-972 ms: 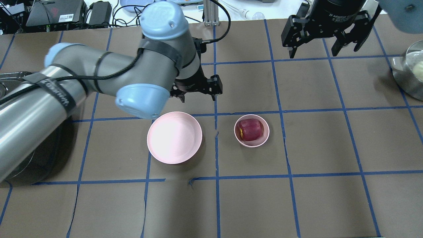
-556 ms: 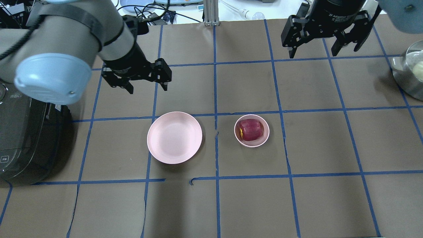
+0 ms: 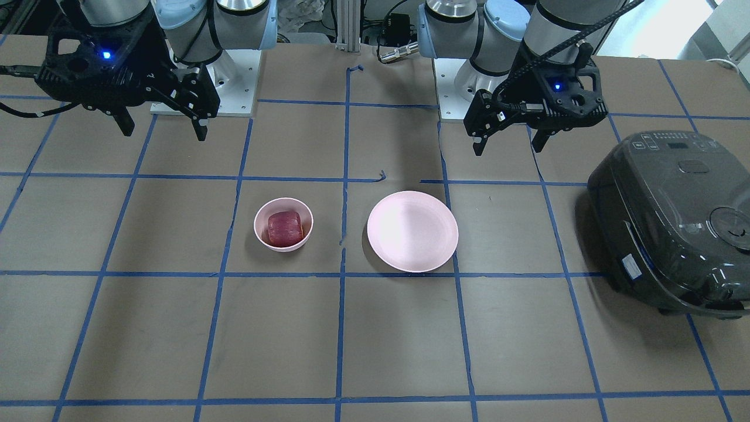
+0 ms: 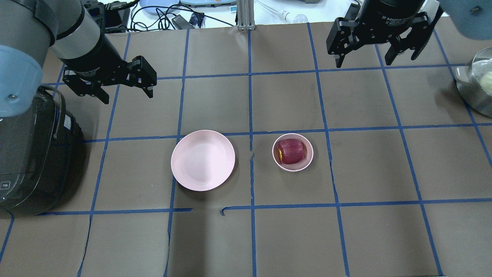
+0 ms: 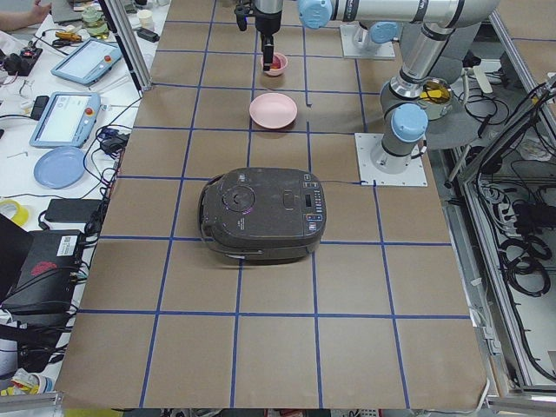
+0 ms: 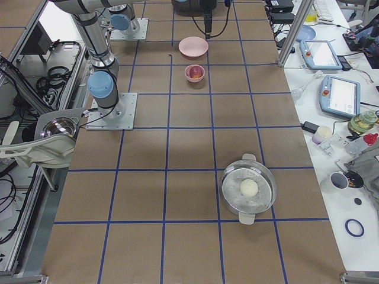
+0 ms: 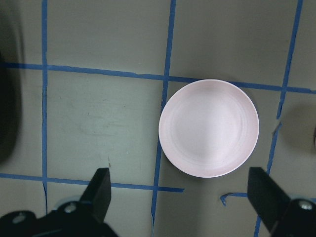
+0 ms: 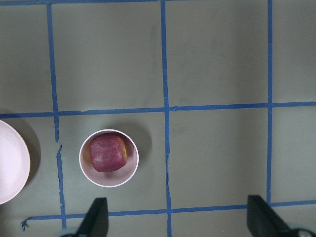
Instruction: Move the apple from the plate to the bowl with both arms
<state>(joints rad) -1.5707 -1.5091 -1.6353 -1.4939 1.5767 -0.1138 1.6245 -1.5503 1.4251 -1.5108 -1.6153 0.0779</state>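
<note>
The dark red apple (image 4: 292,151) lies inside the small pink bowl (image 4: 311,154) right of the table's middle. It shows too in the front view (image 3: 285,227) in the bowl (image 3: 256,225), and in the right wrist view (image 8: 108,153). The wide pink plate (image 4: 203,160) stands bare to the bowl's left, as also shown in the left wrist view (image 7: 209,128), and to its right in the front view. My left gripper (image 4: 127,97) hangs open and empty, high beyond the plate's far left. My right gripper (image 4: 365,63) hangs open and empty, high at the far right, beyond the bowl.
A black rice cooker (image 4: 30,154) stands at the table's left edge, under my left arm. A steel pot (image 4: 478,84) with a glass lid sits at the right edge. Cables and devices lie beyond the table's far edge.
My left arm has swung from over the plate's far side back to the left and away, gripper open throughout. The right arm, the apple, the bowl and the plate have not moved.
</note>
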